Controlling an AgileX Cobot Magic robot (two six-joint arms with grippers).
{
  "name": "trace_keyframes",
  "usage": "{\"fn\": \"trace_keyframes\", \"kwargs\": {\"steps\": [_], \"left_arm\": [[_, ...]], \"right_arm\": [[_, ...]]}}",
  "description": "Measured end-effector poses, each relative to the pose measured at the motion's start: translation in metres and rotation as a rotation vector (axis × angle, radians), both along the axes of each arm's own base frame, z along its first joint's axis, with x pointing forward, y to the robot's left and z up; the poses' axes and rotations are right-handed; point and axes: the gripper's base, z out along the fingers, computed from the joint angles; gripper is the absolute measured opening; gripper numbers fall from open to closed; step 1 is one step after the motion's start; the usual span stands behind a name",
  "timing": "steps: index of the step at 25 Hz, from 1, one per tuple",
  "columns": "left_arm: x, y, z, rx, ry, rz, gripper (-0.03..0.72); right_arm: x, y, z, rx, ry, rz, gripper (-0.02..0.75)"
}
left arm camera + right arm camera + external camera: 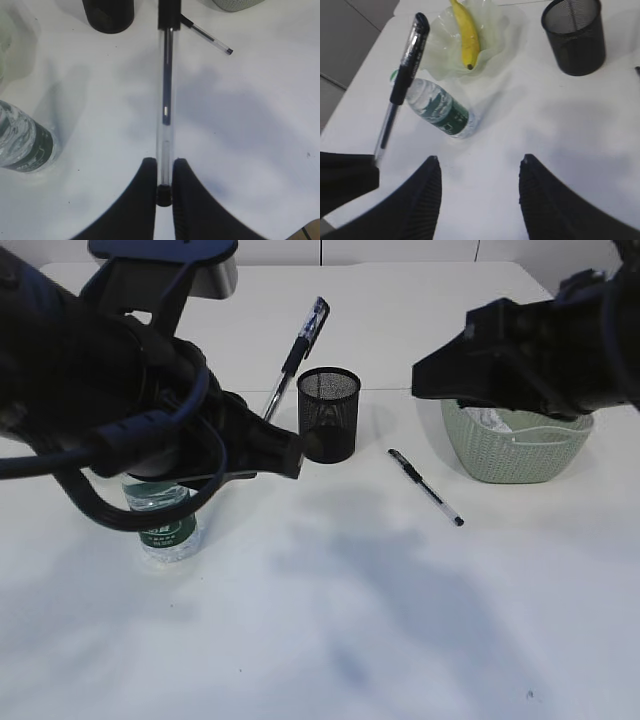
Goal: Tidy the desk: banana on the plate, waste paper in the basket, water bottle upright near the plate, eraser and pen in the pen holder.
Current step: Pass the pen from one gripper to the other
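Observation:
My left gripper (pixel 164 163) is shut on the bottom end of a clear pen with a black cap (pixel 165 95). The pen is held above the table and slants up beside the black mesh pen holder (pixel 328 412). A second pen (pixel 425 487) lies flat on the table between the holder and the green basket (pixel 515 455), which has waste paper (pixel 490 420) in it. The water bottle (pixel 166 525) stands upright under my left arm. The banana (pixel 465 30) lies on the translucent plate (pixel 497 27). My right gripper (pixel 480 161) hangs open and empty above the table. The eraser is out of view.
My right arm (pixel 530 350) hovers over the basket at the right. The left arm (pixel 120 400) hides the plate and the bottle's top in the exterior view. Bare white tabletop (pixel 350 620) fills the front.

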Motion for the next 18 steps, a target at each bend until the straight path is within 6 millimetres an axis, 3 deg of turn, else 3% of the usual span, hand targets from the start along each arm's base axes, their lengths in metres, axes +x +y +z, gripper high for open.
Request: {"fn": "trace_keyframes", "kwargs": {"steps": [13,18], "left_arm": [[0.0,0.0,0.0,0.0,0.0,0.0,0.025],[0.0,0.0,0.0,0.0,0.0,0.0,0.025]], "right_arm": [[0.048,0.038,-0.034,0.419,0.096,0.021,0.378],[0.056,0.044,-0.047,0.46,0.129,0.027,0.378]]}}
